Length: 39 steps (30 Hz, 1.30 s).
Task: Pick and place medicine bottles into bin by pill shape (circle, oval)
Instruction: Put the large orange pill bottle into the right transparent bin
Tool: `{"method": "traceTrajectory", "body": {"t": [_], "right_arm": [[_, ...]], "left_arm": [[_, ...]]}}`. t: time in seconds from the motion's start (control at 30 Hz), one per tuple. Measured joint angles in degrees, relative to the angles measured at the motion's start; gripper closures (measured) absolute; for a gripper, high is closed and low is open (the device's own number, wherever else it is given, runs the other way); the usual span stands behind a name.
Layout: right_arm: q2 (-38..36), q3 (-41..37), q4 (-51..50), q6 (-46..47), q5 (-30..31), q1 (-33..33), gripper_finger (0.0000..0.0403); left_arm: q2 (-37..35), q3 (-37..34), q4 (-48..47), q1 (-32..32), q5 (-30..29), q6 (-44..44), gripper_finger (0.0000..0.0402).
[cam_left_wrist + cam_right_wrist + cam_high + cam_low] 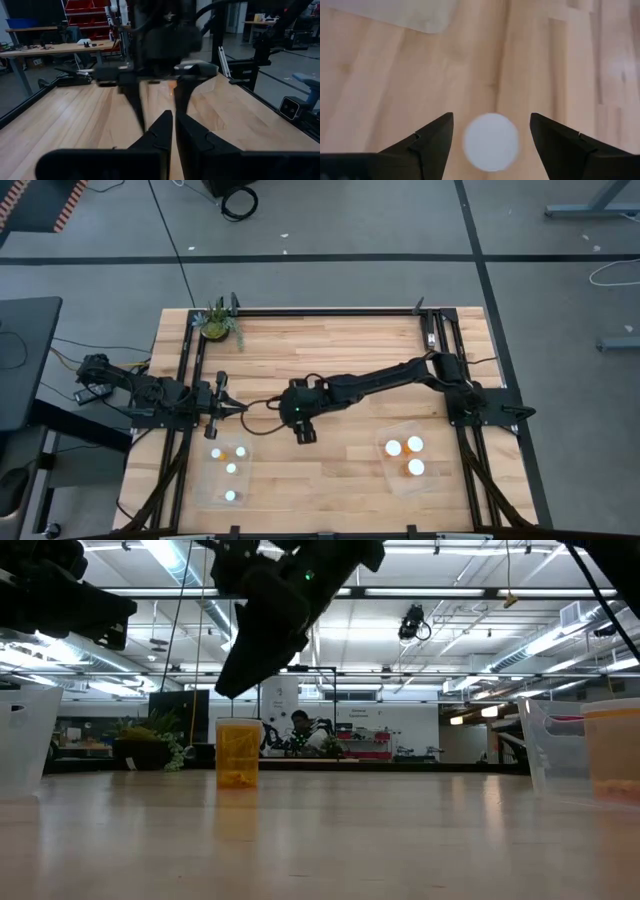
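One medicine bottle (pixel 238 753) with an orange body stands upright on its base on the table. Its round white cap (pixel 491 142) shows in the right wrist view. My right gripper (pixel 491 116) is open above it, fingers pointing down, one on each side of the cap and apart from it. In the high view the right gripper (pixel 303 430) hides the bottle. My left gripper (pixel 173 131) is shut and empty, and waits at the table's left (pixel 222 408). Several bottles (pixel 231 468) stand in the left bin (pixel 205 480), three bottles (pixel 414 444) in the right bin (pixel 385 470).
A green potted plant (pixel 218 323) stands at the far left corner. The clear left bin (pixel 20 740) and right bin (pixel 560 750) flank the middle of the table. Bare wood lies between the bins and toward the far edge. A person shows in the room behind.
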Motion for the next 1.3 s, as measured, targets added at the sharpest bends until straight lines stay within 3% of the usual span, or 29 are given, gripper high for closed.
{"method": "traceTrajectory", "body": {"t": [0.73,1.0,1.3], "right_arm": [[2.32,-1.16,3.25,-1.29,-1.47,-1.16,0.0132],[2.28,-5.84,5.61,-0.37,-1.96,-1.78,0.0133],[2.29,-7.40,6.65,0.91,-1.99,-1.85,0.0186]], "left_arm": [[-0.02,0.00,0.34,0.01,0.00,0.00,0.0374],[0.00,0.00,0.33,0.01,0.00,0.00,0.0369],[0.00,0.00,0.35,0.01,0.00,0.00,0.0373]]}}
